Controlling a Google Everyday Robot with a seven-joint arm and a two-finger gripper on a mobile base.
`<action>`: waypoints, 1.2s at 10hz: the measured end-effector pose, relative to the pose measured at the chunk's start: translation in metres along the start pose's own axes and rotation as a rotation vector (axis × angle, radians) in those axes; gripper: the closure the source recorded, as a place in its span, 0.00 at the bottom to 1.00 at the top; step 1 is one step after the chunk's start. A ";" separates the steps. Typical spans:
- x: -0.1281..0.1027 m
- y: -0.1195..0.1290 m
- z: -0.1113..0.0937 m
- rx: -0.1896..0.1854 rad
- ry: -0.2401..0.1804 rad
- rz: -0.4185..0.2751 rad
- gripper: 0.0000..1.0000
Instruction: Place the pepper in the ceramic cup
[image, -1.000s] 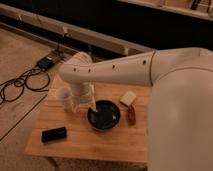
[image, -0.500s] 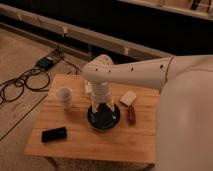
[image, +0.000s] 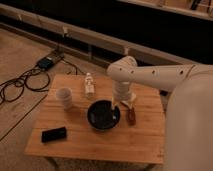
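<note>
The pepper (image: 131, 116) is laid near the right edge of the table (image: 100, 146), just beside a black bowl (image: 103, 115). The gripper (image: 122, 104) is held close behind the pepper, partly open and with nothing in it. The gripper should be lowered over the pepper's middle and closed gently. The cup (image: 64, 97) is placed near the left edge. The bowl and a bottle (image: 89, 85) are found between the pepper and the cup.
</note>
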 end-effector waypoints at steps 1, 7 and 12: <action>-0.006 -0.016 0.009 -0.003 0.001 0.007 0.35; -0.042 -0.042 0.066 -0.040 0.003 0.022 0.35; -0.048 -0.055 0.101 -0.055 0.043 0.049 0.35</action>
